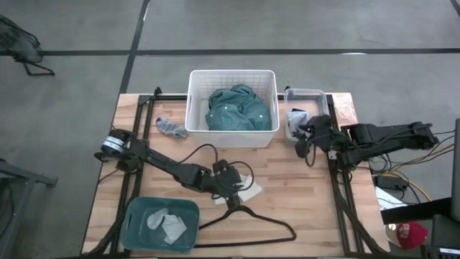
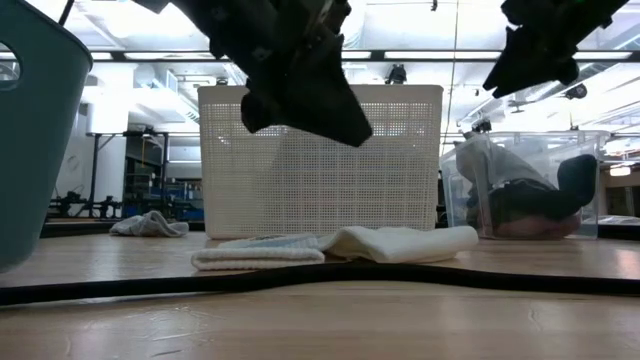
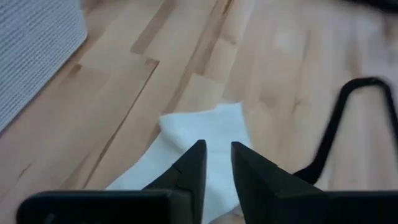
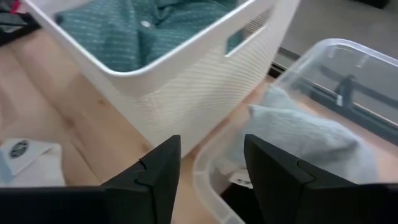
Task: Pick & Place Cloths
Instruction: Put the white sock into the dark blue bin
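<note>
A wooden desk (image 1: 287,187) is being seen from above, with two dark robot arms reaching in from either side.

At twelve o'clock, a white basket (image 1: 232,75) is holding a crumpled teal shirt (image 1: 233,109). Just beside it, toward one o'clock, a clear bin (image 1: 305,93) is holding grey-white and dark pieces (image 2: 520,195). At seven o'clock, a teal tub (image 1: 136,234) is holding pale scraps (image 1: 165,223). A black hanger (image 1: 255,219) is lying at six o'clock.

The left claw (image 1: 233,183) is hovering near the centre, directly over a folded white cloth (image 2: 340,245) that is lying flat on the desk. Its fingers (image 3: 193,171) are standing slightly apart, pinching nothing. The low view shows it hanging clear above the cloth.

The right claw (image 1: 305,133) is hovering over the clear bin, fingers (image 4: 158,171) spread and empty.

A small grey cloth (image 1: 171,128) is lying loose at ten o'clock, left of the basket.

The task appears partly done: several cloths are already sitting in containers, while the white cloth and the grey one are still waiting on the desk. The white cloth looks like the left claw's next pick.
</note>
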You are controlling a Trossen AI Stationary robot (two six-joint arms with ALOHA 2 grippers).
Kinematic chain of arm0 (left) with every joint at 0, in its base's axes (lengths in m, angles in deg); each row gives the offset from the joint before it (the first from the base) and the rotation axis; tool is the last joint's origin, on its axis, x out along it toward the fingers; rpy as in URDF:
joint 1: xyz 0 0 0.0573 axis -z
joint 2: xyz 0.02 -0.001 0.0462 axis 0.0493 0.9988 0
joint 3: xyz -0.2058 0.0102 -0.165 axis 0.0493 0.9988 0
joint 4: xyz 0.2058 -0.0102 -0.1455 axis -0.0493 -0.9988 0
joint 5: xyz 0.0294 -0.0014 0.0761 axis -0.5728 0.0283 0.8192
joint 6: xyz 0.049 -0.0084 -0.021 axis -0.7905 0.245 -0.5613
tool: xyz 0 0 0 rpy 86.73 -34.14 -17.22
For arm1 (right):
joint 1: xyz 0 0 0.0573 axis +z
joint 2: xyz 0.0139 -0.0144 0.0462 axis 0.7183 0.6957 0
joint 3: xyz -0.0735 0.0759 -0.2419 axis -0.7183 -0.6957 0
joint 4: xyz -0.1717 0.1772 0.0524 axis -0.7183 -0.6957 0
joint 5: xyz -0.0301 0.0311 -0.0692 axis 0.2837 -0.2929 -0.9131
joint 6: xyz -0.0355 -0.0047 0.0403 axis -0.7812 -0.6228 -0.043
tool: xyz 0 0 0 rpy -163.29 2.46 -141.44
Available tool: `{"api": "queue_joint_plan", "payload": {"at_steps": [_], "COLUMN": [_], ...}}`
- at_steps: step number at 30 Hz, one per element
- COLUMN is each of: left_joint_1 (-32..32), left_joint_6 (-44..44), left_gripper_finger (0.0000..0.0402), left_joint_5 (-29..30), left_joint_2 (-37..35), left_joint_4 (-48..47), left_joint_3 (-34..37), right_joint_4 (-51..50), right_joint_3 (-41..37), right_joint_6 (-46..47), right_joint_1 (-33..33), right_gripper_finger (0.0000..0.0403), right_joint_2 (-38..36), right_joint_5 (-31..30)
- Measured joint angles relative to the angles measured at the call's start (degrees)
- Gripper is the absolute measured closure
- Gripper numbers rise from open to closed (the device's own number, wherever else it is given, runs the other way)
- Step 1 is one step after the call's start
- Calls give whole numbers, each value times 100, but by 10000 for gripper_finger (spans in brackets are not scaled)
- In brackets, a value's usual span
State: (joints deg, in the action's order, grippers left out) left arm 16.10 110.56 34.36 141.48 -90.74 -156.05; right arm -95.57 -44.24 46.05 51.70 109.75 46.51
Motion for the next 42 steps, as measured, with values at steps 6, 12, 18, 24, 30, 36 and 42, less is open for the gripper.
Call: {"api": "queue_joint_plan", "payload": {"at_steps": [6, 12, 18, 24, 30, 36, 42], "left_joint_1": [56, 54, 56, 16, -3, -67, -138], "left_joint_6": [-318, -528, -532, -196, -68, 246, 236], "left_gripper_finger": [241, 186, 184, 184, 188, 272, 382], "left_joint_5": [-110, 145, 221, 62, 10, -152, -360], "left_joint_2": [-2, 244, 681, 989, 1180, 1204, 1156], "left_joint_4": [668, 724, 730, 720, 708, 705, 626], "left_joint_3": [322, 434, 249, 150, 159, 148, 142], "right_joint_4": [194, 353, 445, 456, 457, 458, 478], "right_joint_3": [-67, -172, -261, -272, -280, -291, -326], "right_joint_6": [1, -22, -33, -47, -46, -39, -65], "right_joint_1": [221, 251, 251, 253, 262, 262, 262], "right_gripper_finger": [248, 268, 289, 313, 337, 357, 371], "right_joint_2": [0, 0, 25, 70, 66, 68, 70], "right_joint_5": [-3, -9, -9, 1, 1, 1, 1]}}
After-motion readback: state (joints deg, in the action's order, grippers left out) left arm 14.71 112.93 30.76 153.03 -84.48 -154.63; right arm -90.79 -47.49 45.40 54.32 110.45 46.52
